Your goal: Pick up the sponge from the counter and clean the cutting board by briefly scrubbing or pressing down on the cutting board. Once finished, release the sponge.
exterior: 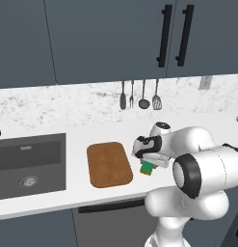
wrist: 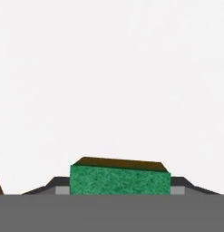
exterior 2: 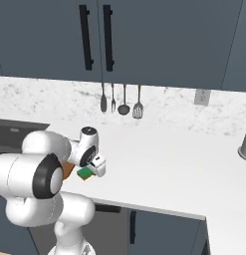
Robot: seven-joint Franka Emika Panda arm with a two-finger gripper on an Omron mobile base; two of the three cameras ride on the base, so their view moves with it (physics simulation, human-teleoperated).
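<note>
Dark grey recessed sink basin point(exterior: 29, 164) with round drain point(exterior: 28, 181), set at left. Four utensils hung in a row on the speckled backsplash: a closed spatula-like tool point(exterior: 123, 95), fork point(exterior: 132, 94), ladle point(exterior: 144, 95), slotted turner point(exterior: 156, 95). Dark blue upper cabinets point(exterior: 91, 38) with two vertical black bar handles point(exterior: 174, 36). Wall outlet point(exterior 2: 199, 96) at right. Grey metal vessel point(exterior 2: 244, 145) at far right edge, partly cut off.

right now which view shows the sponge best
The hand view: the sponge sits large between the end effector fingers, its green face clear. The left base view shows a small green patch under the hand, beside the cutting board; the right base view a sliver.
</note>
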